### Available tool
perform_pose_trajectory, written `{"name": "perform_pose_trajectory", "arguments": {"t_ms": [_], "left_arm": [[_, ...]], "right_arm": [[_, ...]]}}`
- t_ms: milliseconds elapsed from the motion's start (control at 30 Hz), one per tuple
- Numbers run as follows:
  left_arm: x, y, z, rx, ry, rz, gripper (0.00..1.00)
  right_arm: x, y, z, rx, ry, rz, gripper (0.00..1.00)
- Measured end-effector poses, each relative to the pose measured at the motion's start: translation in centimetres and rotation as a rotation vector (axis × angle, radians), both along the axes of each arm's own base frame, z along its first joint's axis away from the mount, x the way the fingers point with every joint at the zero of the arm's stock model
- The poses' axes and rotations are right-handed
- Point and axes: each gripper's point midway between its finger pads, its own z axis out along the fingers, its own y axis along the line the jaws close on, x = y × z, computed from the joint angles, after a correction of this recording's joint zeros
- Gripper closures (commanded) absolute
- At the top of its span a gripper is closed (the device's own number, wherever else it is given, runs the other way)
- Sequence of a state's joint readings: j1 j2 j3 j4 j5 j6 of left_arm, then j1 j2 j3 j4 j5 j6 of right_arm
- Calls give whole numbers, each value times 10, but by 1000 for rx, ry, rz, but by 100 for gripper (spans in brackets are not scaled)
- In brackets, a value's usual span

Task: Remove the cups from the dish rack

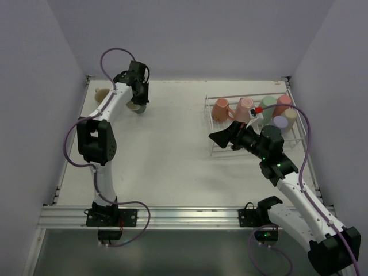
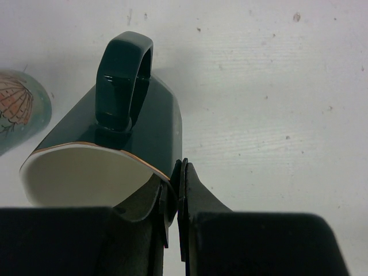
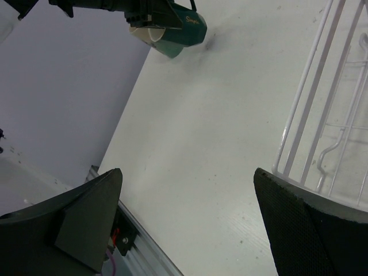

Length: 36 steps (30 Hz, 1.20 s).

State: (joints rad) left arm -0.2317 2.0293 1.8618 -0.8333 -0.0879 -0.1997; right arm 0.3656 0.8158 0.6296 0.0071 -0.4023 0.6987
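The left gripper (image 2: 177,178) is clenched on the rim of the dark green mug (image 2: 138,126), one finger inside the mouth and one outside. That thin pinch suits a cup with a wall too wide to span. The mug hangs tilted, handle up, close to the table (image 1: 172,149) in the upper left of the overhead view. It is just beside a pale cup (image 1: 102,94) with a shell pattern that already stands there. I take that far corner to be the drop-off spot, chosen well apart from the dish rack (image 1: 218,150) so the two arms do not crowd each other.

The right gripper (image 3: 187,178) is released, with its jaws spread wide and nothing between them. It is poised at the rack's near left corner, in the right half of the overhead view, and it looks lined up to reach in for the next cup.

By my count, three cups are out of the rack: the pale one, a beige mug and the green one in hand. Inside the rack, bunched along the far side, I make out five:
- a salmon mug (image 1: 221,109)
- a pink mug (image 1: 245,107)
- a mint green cup (image 1: 268,104)
- a coral red cup (image 1: 283,102)
- a lavender cup (image 1: 280,122)

There may be a sixth, cream one (image 1: 291,115) tucked behind the lavender, though they overlap too much to be sure. There is one rack and there are two arms.
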Motion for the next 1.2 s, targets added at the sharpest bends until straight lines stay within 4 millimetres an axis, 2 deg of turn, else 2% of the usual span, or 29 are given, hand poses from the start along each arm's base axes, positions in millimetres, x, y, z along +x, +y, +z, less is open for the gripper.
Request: {"name": "perform_pose_trajectory", "arguments": {"t_ms": [133,333,433,467,500,600,700,800,933,1033,1067,1200], "left_arm": [[12,13,-12,6,17,27,100],[9,23,-38,43,84,44,100],[10,23,-37,48,81,41,100],[10,23,-37,47,81,41,97],[11,23,-37,50,80,42,87],[13,26,-37,68,77,43,69],[19,31,-30,94,53,49,59],[26,33,-21,107,18,57,52],[28,35,-18,118,8,64,45],[29,35,-18,118,5,66,35],[29,35,-17,116,4,67,29],[30,29,0,77,-44,60,17]], "right_arm": [[0,0,0,-1,0,0,1],[0,0,-1,-4,1,1,1],[0,0,-1,-4,2,1,1],[0,0,-1,-4,2,1,1],[0,0,-1,-4,2,1,1],[0,0,-2,-4,5,1,1],[1,0,-4,-8,12,1,1],[2,1,-6,-10,18,0,1],[4,-2,-7,-22,20,-19,1],[9,-7,-8,-48,19,-56,1],[11,-10,-8,-59,16,-71,1],[24,-23,-1,-113,-9,-159,4]]}}
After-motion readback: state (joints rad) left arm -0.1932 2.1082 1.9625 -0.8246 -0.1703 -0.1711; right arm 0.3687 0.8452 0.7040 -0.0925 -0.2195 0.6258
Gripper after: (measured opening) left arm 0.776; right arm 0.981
